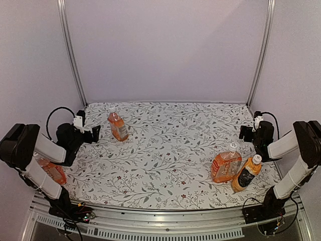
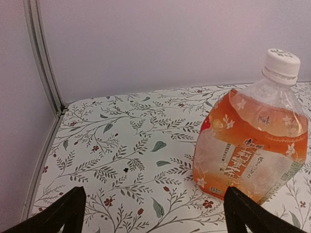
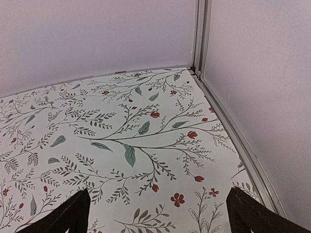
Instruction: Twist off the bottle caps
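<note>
At the far left edge of the leaf-patterned tabletop [image 1: 165, 150], an orange-filled leftmost bottle [image 1: 52, 171] shows only in part behind the left arm, and its top is hidden. The left hand [image 1: 95, 133] hangs low just to the right of that arm, its two dark fingertips [image 2: 70, 211] spread wide with nothing between them. Just beside this hand a tall bottle [image 1: 119, 128] stands upright near the back left corner. Its ribbed cap [image 2: 283, 60] is white and round, with fine vertical ridges on its side and faint raised marks on its flat top. It sits screwed down on a clear neck ring above the orange liquid.

Well to the right, near the front, stands a broad bottle [image 1: 225, 166] whose white cap [image 1: 233, 146] is on. Just beside it is a dark-labelled bottle [image 1: 246, 175], tilted in the overhead view, with its own white top [image 1: 257, 158] in place. Behind these two, near the right wall, the right hand [image 1: 247, 132] is held open and empty over bare tabletop.
</note>
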### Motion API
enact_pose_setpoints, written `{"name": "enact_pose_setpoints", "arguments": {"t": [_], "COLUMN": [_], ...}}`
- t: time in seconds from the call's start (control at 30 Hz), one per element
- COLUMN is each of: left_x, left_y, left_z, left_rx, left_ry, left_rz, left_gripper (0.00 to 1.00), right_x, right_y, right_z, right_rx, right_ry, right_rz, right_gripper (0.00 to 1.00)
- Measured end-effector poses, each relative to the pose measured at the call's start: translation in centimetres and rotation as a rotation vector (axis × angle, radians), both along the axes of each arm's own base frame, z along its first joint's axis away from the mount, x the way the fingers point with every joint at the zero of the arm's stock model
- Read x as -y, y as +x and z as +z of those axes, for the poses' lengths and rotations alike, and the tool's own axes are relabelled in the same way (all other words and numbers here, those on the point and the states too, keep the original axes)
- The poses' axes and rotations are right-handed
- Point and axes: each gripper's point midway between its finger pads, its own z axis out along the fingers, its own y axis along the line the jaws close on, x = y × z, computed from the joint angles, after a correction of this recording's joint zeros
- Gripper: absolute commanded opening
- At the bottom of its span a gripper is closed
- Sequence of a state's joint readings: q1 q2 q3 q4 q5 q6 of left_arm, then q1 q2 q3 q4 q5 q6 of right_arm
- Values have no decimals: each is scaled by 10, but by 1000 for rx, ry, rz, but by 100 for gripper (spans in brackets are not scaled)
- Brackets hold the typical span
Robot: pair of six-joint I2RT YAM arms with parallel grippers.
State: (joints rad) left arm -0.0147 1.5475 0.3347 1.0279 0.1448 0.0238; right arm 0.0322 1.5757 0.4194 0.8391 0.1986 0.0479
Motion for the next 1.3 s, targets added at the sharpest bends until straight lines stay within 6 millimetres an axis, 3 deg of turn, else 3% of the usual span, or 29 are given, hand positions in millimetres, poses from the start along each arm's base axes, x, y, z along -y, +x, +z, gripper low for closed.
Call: {"name": "enact_pose_setpoints", "arguments": {"t": [0.2, 0.27, 0.33, 0.47, 0.53, 0.63, 0.77, 0.97, 1.07, 1.2, 1.3], "left_x": [-1, -1, 0, -2, -5, -5, 15, 61, 81, 108, 128], "left_y": [0, 0, 0, 2, 7, 20, 24, -15, -16, -4, 12], "left_z": [0, 0, 0, -2, -1, 27, 70, 94, 105, 110, 102], "left_rx": [-2, -2, -2, -21, -56, -58, -39, -110, -163, -222, -268], "left_ry": [-6, -6, -7, -13, -22, -26, 13, 33, 27, 47, 68], "left_rz": [2, 1, 0, 5, 13, -15, -160, -461, -519, -509, -502], "left_gripper": [100, 100, 100, 99, 99, 95, 95, 95, 95, 86, 82], "right_x": [3, 1, -6, -24, -32, -53, -106, -190, -227, -275, -307], "right_y": [2, 9, 18, 26, 24, 17, 0, -32, -46, -58, -64], "right_z": [3, 27, 72, 143, 160, 171, 189, 236, 253, 254, 235], "right_rx": [-52, -45, 12, 75, 67, 2, -75, -56, -57, -80, -134], "right_ry": [0, 8, 40, 129, 177, 234, 250, 244, 226, 192, 162], "right_rz": [-16, -10, 20, 108, 135, 176, 268, 450, 524, 609, 666], "right_gripper": [99, 99, 99, 99, 99, 96, 95, 99, 99, 99, 99]}}
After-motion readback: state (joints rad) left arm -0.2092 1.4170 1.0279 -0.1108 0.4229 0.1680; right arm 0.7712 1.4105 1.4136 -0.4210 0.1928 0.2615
